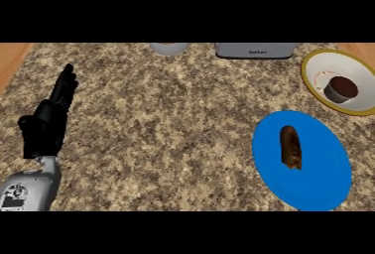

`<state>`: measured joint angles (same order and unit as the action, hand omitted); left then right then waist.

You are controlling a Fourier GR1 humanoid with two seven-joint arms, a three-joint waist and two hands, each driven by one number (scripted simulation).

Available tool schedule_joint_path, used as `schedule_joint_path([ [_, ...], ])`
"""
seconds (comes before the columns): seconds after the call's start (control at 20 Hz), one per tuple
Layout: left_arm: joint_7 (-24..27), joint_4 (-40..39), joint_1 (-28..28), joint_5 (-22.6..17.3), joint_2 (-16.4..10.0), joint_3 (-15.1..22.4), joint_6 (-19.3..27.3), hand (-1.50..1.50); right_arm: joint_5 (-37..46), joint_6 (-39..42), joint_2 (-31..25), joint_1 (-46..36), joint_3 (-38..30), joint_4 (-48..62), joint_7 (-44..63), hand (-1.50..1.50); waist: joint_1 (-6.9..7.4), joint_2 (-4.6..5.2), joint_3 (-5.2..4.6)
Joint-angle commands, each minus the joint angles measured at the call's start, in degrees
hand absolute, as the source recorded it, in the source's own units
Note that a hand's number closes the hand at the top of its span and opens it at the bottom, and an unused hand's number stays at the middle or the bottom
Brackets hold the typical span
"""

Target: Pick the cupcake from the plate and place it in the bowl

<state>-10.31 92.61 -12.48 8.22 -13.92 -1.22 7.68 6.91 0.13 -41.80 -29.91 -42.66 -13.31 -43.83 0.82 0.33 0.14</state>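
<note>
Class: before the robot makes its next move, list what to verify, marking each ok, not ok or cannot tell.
1. Cupcake sits in the bowl: ok.
2. Blue plate holds no cupcake, only a long brown food item: ok.
3. Left hand open, holding nothing: ok.
4. Right hand in view: not ok.
5. Bowl wholly on the counter: cannot tell, the view's edge cuts it.

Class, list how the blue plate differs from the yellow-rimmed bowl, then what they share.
The plate is blue; the bowl is white inside with a yellow rim. The plate holds a long brown item; the bowl holds a round dark cupcake. Both sit at the right side of the counter.
</note>
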Motion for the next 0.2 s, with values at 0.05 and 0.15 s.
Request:
schedule_joint_path([
  [0.05,0.9,-0.2,1.4,1.7,2.4,0.7,0.7,0.00,-2.2,1.0,1.9,2.4,2.9,-4.9,1.9,-1.50,-0.70,-0.32,-0.13],
  [0.15,0.7,-3.3,-2.0,1.0,2.2,-0.3,0.1,0.00,-1.9,-0.7,3.4,3.3,2.3,-1.4,-3.2,-1.50,-0.36,-0.05,-0.04],
])
